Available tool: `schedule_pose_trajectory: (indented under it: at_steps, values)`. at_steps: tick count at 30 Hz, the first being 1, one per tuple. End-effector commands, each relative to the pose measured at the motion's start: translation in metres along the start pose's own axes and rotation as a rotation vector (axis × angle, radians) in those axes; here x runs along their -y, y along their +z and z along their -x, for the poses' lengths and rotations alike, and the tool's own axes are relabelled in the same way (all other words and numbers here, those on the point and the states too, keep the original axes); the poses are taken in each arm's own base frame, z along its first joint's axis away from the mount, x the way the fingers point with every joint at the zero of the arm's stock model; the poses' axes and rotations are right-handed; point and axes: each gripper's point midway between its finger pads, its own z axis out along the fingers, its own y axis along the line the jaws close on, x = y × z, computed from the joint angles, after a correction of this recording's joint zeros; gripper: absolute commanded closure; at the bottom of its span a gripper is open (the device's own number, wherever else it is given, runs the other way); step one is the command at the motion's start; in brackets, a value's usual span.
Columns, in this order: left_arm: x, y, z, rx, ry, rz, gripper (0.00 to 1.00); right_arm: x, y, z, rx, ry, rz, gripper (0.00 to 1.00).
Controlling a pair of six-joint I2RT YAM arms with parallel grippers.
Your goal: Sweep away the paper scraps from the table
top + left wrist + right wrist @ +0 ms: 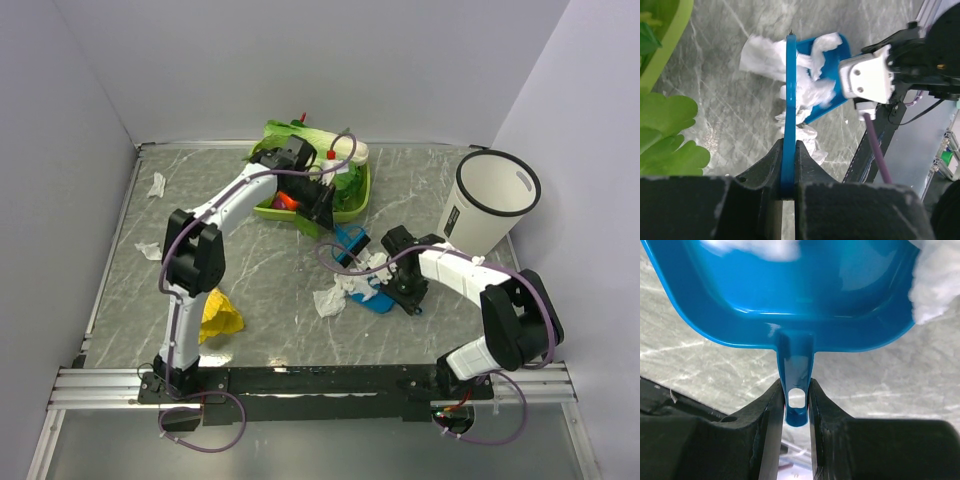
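Paper scraps lie on the grey-green table (260, 270): a heap (330, 300) in front of the blue dustpan (380, 297), more (366, 264) at its mouth, and single wads at the left (148, 250) and far left (157, 184). My left gripper (328, 212) is shut on a flat blue sweeper (350, 243), seen edge-on (789, 100) between my jaws (788, 147), with scraps (765, 55) on both sides and in the pan (836, 92). My right gripper (398, 290) is shut on the dustpan's handle (796, 385); the pan (790, 295) holds white paper (935, 285).
A lime tray (268, 210) with leafy cabbage (290, 135) stands at the back centre, its rim (665, 45) close to my left wrist. A white bin (490, 200) stands at the right. A yellow crumpled thing (220, 315) lies by the left arm. Metal rail (330, 380) edges the front.
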Motion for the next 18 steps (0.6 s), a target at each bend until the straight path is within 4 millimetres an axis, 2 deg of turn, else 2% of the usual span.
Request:
schedule_pose_trajectory:
  at_steps: [1,5,12,15,18]
  values:
    - [0.038,-0.033,0.022,0.088,0.085,-0.029,0.99,0.009,-0.007,0.021,0.142,-0.024,-0.047,1.00]
    - [0.039,-0.045,0.028,0.106,0.130,0.008,0.99,0.010,-0.006,0.025,0.187,-0.031,-0.050,1.00]
    - [0.044,-0.079,0.036,0.151,0.226,0.107,0.99,0.011,-0.004,0.031,0.234,-0.020,-0.050,1.00]
    - [0.030,-0.085,0.026,0.115,0.227,0.196,0.99,0.011,-0.001,0.029,0.232,-0.025,-0.054,1.00]
    - [0.017,-0.082,0.009,0.058,0.210,0.246,0.99,0.010,0.001,0.026,0.214,-0.020,-0.048,1.00]
